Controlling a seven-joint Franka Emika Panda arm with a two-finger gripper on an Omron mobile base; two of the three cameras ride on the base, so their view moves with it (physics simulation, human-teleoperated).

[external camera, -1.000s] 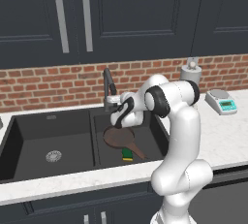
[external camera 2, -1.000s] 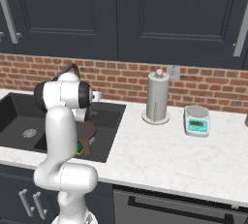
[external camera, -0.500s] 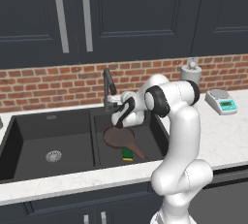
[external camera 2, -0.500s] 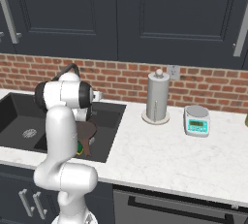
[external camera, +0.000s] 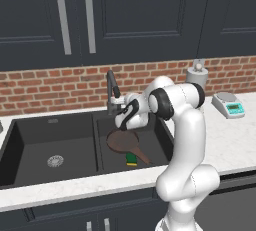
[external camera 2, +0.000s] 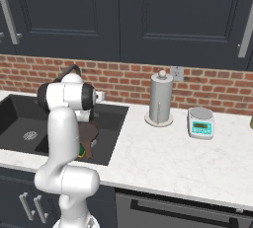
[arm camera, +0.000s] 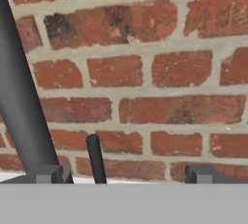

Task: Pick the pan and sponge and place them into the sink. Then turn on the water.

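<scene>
Brick wall [arm camera: 160, 72] dead ahead of the pincer [arm camera: 123, 173], dark cabinets [external camera: 125, 15] above. Pincer spread wide, holding nothing, right at the faucet [external camera: 113, 91]; faucet lever [arm camera: 96, 159] between the tips. Pan [external camera: 121, 141] and sponge [external camera: 131, 159] below the pincer in the right sink [external camera: 30, 125] basin, sponge beside pan handle. White tabletop [external camera 2: 188, 158] carries scale [external camera 2: 201, 123] and towel holder [external camera 2: 160, 98].

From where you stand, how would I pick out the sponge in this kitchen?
Start at the black double sink under the brick wall and look in its right basin. A brown pan lies on the floor there, handle pointing toward the front. The sponge is the small green-and-yellow block beside that handle, the one bright thing in the basin.
</scene>
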